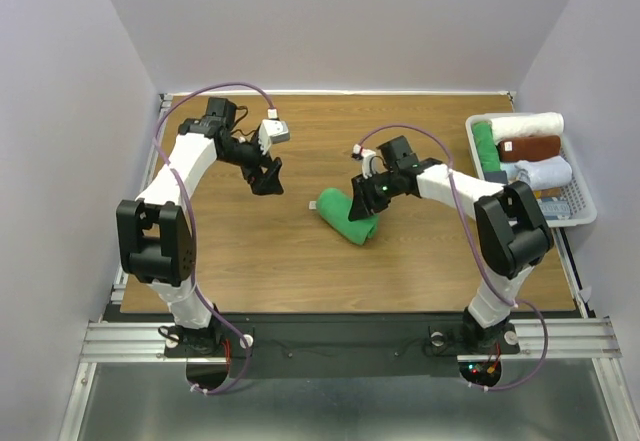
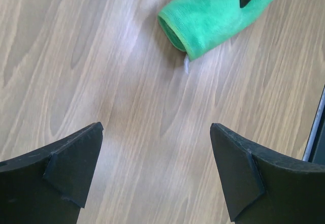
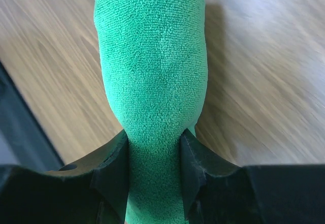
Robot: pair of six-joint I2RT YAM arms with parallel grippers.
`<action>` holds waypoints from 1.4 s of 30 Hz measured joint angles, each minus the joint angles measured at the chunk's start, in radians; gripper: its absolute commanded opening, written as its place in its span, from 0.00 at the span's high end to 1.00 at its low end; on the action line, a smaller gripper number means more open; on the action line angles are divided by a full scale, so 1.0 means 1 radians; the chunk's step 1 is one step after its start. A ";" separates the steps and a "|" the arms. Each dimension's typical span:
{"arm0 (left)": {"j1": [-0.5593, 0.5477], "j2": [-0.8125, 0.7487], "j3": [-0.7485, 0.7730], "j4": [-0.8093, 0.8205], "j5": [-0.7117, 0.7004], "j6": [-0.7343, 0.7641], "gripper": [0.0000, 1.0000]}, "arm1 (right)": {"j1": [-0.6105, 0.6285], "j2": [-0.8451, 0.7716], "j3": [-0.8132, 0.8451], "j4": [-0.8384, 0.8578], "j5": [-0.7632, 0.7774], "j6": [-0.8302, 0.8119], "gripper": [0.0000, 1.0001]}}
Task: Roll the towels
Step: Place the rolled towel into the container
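Black fingers of the right end effector [image 3: 155,155] pinch one end of the rolled green towel [image 3: 152,56], mid-tabletop [image 1: 250,251]. Left end effector [image 2: 157,168] hangs spread, empty, well apart. Best to grip firmly and lift level, lest the roll unwind.

Clad in white shells with black joint housings on left arm [image 1: 185,166] and right arm [image 1: 455,186]; wired with looping purple cables [image 1: 240,87]; tipped with matte black wedge fingers on left gripper [image 2: 155,127] and right gripper [image 3: 154,135].
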State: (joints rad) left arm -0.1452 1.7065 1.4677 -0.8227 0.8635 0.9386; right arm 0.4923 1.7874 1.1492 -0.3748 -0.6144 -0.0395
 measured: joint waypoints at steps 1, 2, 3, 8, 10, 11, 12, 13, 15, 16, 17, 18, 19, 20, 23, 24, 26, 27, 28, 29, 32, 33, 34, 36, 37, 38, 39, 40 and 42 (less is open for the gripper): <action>-0.002 -0.006 -0.011 0.015 0.001 -0.013 0.01 | -0.016 0.000 0.005 -0.004 -0.013 0.028 0.99; -0.002 -0.014 -0.031 0.041 0.001 -0.026 0.01 | -0.045 -0.001 0.015 -0.013 -0.032 0.068 0.99; -0.002 -0.020 -0.050 0.057 0.000 -0.038 0.01 | -0.064 -0.002 0.022 -0.015 -0.040 0.088 0.99; -0.005 -0.048 -0.137 0.111 -0.001 -0.091 0.01 | -0.171 -0.060 0.036 -0.020 -0.056 0.196 0.99; -0.011 -0.063 -0.149 0.130 0.000 -0.108 0.01 | -0.227 -0.119 0.037 -0.026 -0.056 0.250 0.99; -0.014 -0.068 -0.151 0.136 0.000 -0.114 0.01 | -0.246 -0.139 0.037 -0.026 -0.055 0.259 0.99; -0.020 -0.076 -0.151 0.143 0.000 -0.121 0.01 | -0.282 -0.176 0.037 -0.030 -0.053 0.278 0.99; -0.025 -0.084 -0.152 0.152 0.002 -0.127 0.01 | -0.316 -0.213 0.037 -0.030 -0.049 0.299 0.99; -0.035 -0.098 -0.152 0.167 0.006 -0.142 0.01 | -0.393 -0.293 0.037 -0.032 -0.031 0.347 0.99; -0.041 -0.102 -0.152 0.174 0.011 -0.149 0.01 | -0.432 -0.325 0.037 -0.032 -0.023 0.364 0.99; -0.045 -0.104 -0.152 0.178 0.013 -0.152 0.01 | -0.485 -0.375 0.037 -0.033 0.001 0.396 0.99; -0.051 -0.104 -0.152 0.184 0.018 -0.157 0.01 | -0.526 -0.414 0.037 -0.035 0.019 0.416 0.99; -0.053 -0.104 -0.152 0.188 0.020 -0.161 0.01 | -0.570 -0.445 0.039 -0.038 0.039 0.440 0.99; -0.058 -0.104 -0.152 0.191 0.023 -0.166 0.01 | -0.615 -0.477 0.047 -0.051 0.068 0.467 0.99; -0.072 -0.104 -0.152 0.198 0.029 -0.178 0.01 | -0.705 -0.514 0.095 -0.098 0.166 0.526 0.99; -0.076 -0.104 -0.152 0.201 0.031 -0.182 0.01 | -0.724 -0.519 0.118 -0.122 0.215 0.545 0.99; -0.082 -0.104 -0.152 0.206 0.037 -0.189 0.01 | -0.753 -0.528 0.155 -0.164 0.312 0.583 0.99; -0.084 -0.104 -0.152 0.207 0.039 -0.191 0.01 | -0.763 -0.533 0.164 -0.177 0.348 0.595 1.00; -0.085 -0.104 -0.152 0.208 0.043 -0.193 0.01 | -0.783 -0.546 0.169 -0.194 0.386 0.611 0.99; -0.087 -0.104 -0.152 0.208 0.044 -0.196 0.01 | -0.800 -0.557 0.171 -0.208 0.412 0.625 0.99; -0.090 -0.104 -0.152 0.212 0.048 -0.197 0.01 | -0.887 -0.593 0.171 -0.280 0.506 0.666 0.99; -0.092 -0.104 -0.152 0.212 0.050 -0.198 0.01 | -0.914 -0.602 0.171 -0.304 0.533 0.675 0.99; -0.092 -0.104 -0.152 0.213 0.051 -0.199 0.01 | -0.942 -0.607 0.171 -0.332 0.556 0.685 0.99; -0.095 -0.104 -0.152 0.213 0.053 -0.201 0.01 | -0.992 -0.620 0.171 -0.390 0.601 0.701 0.99; -0.096 -0.104 -0.152 0.213 0.054 -0.203 0.01 | -1.028 -0.630 0.169 -0.431 0.629 0.710 0.99; -0.098 -0.103 -0.152 0.213 0.055 -0.204 0.01 | -1.048 -0.639 0.167 -0.455 0.651 0.714 1.00; -0.099 -0.103 -0.152 0.213 0.056 -0.206 0.01 | -1.055 -0.643 0.164 -0.463 0.659 0.718 1.00; -0.101 -0.103 -0.152 0.213 0.058 -0.208 0.01 | -1.072 -0.656 0.157 -0.487 0.677 0.722 0.99; -0.105 -0.103 -0.152 0.213 0.061 -0.209 0.01 | -1.095 -0.666 0.144 -0.516 0.705 0.728 0.99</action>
State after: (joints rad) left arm -0.2497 1.6032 1.3155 -0.6098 0.9249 0.7296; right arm -0.6029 1.1213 1.2930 -0.8909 0.0902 0.6888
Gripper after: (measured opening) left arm 0.986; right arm 0.418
